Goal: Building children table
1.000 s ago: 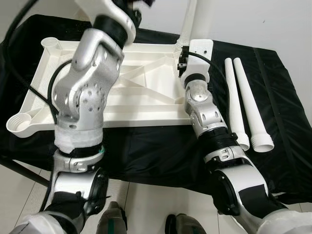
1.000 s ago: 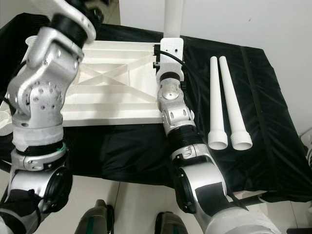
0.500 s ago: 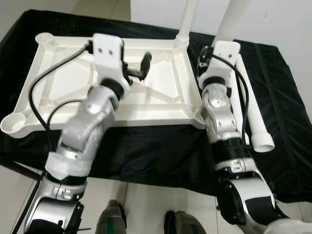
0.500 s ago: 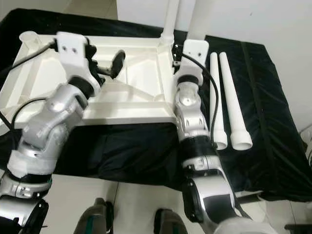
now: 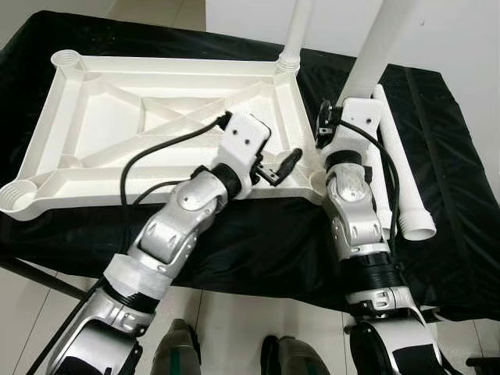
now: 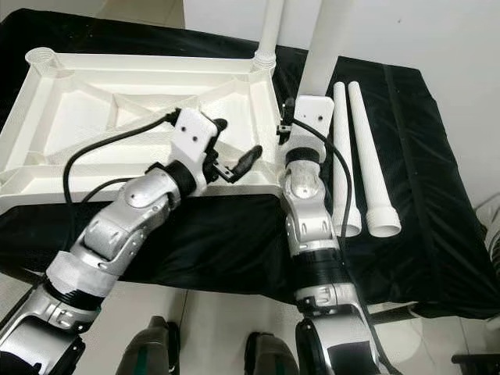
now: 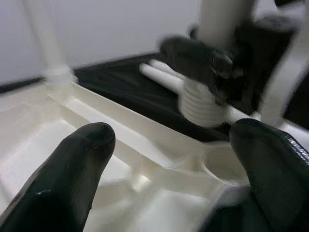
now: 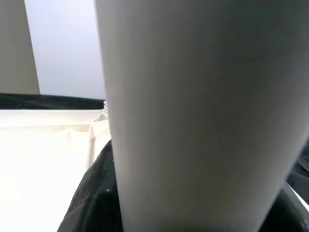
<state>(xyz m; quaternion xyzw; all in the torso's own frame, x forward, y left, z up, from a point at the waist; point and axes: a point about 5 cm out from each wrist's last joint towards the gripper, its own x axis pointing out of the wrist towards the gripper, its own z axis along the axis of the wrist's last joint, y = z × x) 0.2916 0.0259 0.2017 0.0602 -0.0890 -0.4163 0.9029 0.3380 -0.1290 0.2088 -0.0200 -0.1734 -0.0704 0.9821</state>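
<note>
1 leg in, a 2nd going on

The right gripper (image 6: 287, 123) clamps a leg (image 5: 373, 48) upright above the upturned tabletop's (image 5: 117, 117) near corner socket (image 7: 226, 166); the left gripper (image 5: 283, 162) gapes wide beside it; 2 legs (image 6: 359, 148) lie spare.

One white tabletop (image 5: 156, 117), upside down on one black cloth (image 5: 258, 234). Corner sockets seen: four.

Table legs, four:
- one standing leg (image 5: 295, 35) in the far socket
- one held leg (image 5: 373, 51), upright between the right gripper's (image 7: 212, 60) fingers, threaded end just above the near socket
- two loose legs (image 6: 359, 141) lying side by side, to the right of the right arm

Grippers, two. Left gripper (image 5: 283, 162) spread wide.
</note>
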